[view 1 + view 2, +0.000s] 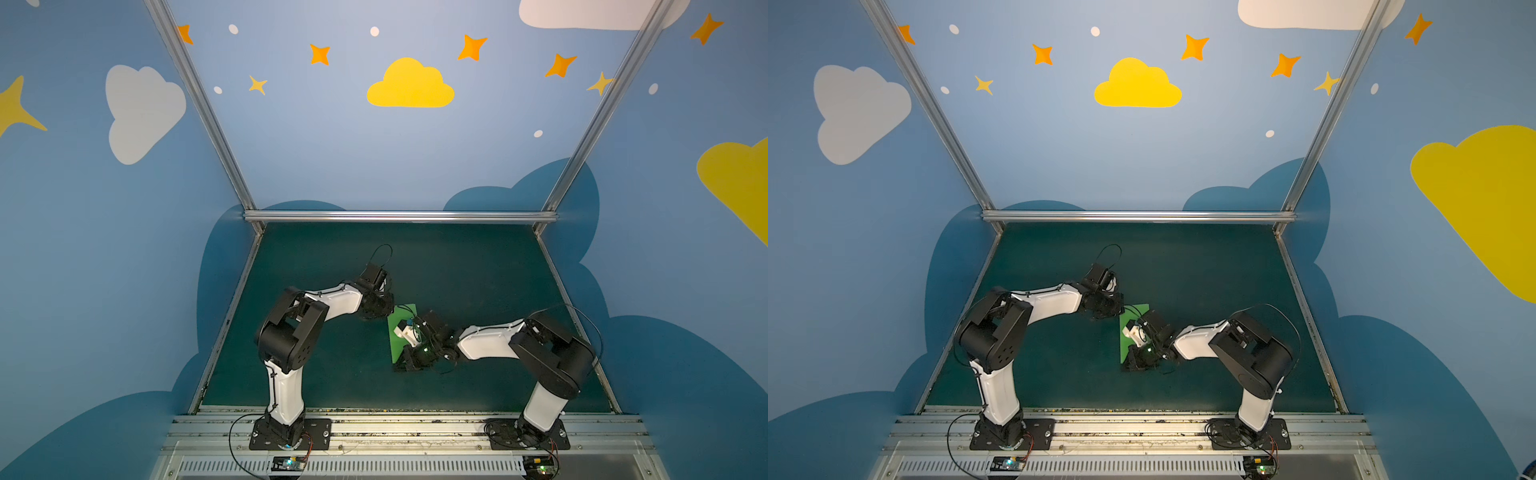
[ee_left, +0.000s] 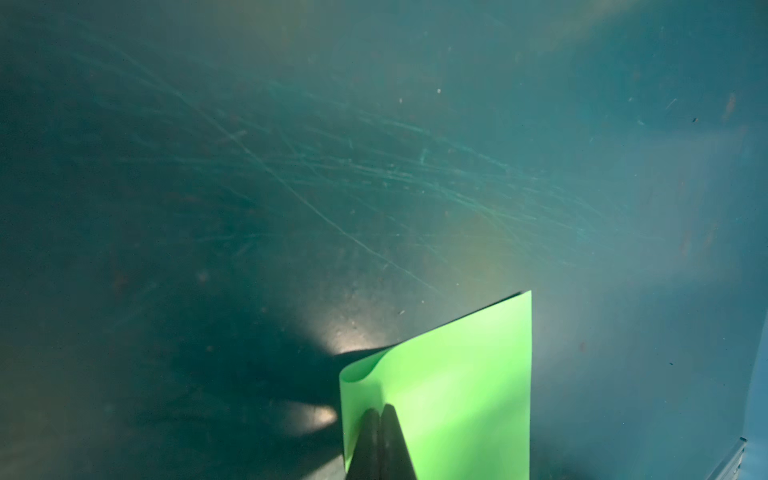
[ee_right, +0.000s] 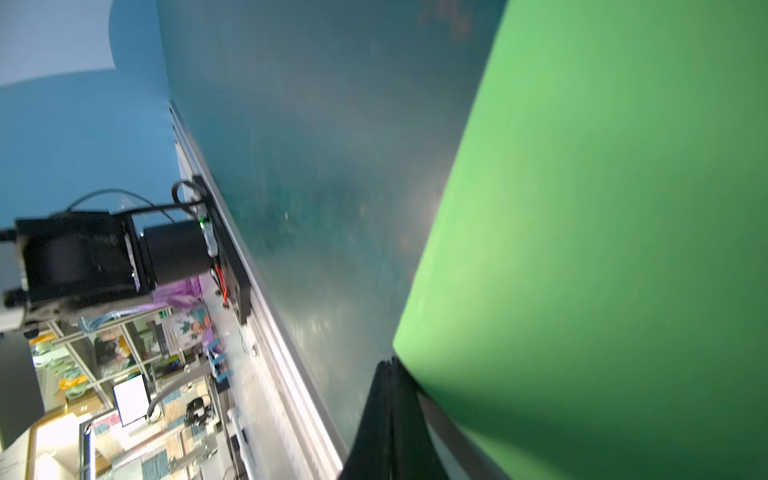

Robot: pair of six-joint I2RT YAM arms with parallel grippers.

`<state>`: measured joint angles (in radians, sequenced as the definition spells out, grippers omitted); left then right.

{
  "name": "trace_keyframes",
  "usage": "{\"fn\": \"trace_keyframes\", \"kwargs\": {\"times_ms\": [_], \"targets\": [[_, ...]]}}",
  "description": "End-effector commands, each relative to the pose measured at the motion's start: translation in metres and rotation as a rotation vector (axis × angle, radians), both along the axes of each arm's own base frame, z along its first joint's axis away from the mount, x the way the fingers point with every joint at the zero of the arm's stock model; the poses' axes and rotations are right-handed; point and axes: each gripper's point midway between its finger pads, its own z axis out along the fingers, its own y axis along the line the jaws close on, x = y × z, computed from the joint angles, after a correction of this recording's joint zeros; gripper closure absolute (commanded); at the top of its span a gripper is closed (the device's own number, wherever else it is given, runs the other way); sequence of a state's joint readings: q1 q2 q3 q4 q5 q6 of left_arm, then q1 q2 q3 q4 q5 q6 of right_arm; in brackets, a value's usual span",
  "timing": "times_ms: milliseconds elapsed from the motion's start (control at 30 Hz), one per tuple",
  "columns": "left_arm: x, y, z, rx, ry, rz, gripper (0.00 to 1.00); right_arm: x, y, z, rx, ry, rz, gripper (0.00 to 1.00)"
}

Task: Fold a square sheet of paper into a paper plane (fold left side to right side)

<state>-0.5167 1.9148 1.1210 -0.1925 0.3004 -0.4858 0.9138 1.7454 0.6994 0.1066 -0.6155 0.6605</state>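
We see the left gripper (image 2: 380,409) with jaws pressed together, tips down on the square sheet of paper (image 2: 457,395), pinning its curled fold under them, we judge. On the right gripper (image 3: 392,361) the jaws are together too, tips at the sheet's corner; whether they pinch it, we cannot tell.

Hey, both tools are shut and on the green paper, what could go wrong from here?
1. The green paper beside the left tool bulges in a soft, uncreased loop; it may spring open or crease crooked.
2. The right tool sits right at the paper's edge and could slip off onto the mat.
3. Both shut tools, if dragged, might wrinkle or tear the thin sheet.
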Motion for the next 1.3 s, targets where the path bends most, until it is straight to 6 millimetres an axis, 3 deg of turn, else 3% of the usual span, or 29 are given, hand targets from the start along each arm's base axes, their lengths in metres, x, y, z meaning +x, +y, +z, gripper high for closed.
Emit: {"fn": "trace_keyframes", "kwargs": {"times_ms": [0,233,433,633,800,1067,1267], "targets": [[-0.023,0.015,-0.019,0.078,0.082,-0.006,0.96,-0.049,-0.07,-0.043,-0.317,0.166,0.01,1.0],[-0.023,0.015,-0.018,0.073,0.081,-0.004,0.96,-0.018,-0.04,0.026,-0.182,0.067,-0.011,1.0],[-0.027,0.015,-0.02,0.073,0.084,-0.004,0.96,0.018,-0.019,0.057,-0.108,0.012,-0.068,1.0],[-0.027,0.015,-0.02,0.07,0.086,-0.004,0.96,0.053,0.002,0.05,-0.071,0.014,-0.143,1.0],[-0.027,0.014,-0.019,0.066,0.084,-0.007,0.96,0.069,0.013,0.035,-0.062,0.034,-0.176,1.0],[-0.025,0.012,-0.016,0.056,0.082,-0.006,0.96,0.062,0.007,0.008,-0.1,0.076,-0.18,1.0],[-0.015,-0.001,0.016,-0.012,0.055,-0.026,0.96,0.054,-0.009,-0.009,-0.153,0.095,-0.193,1.0]]}}
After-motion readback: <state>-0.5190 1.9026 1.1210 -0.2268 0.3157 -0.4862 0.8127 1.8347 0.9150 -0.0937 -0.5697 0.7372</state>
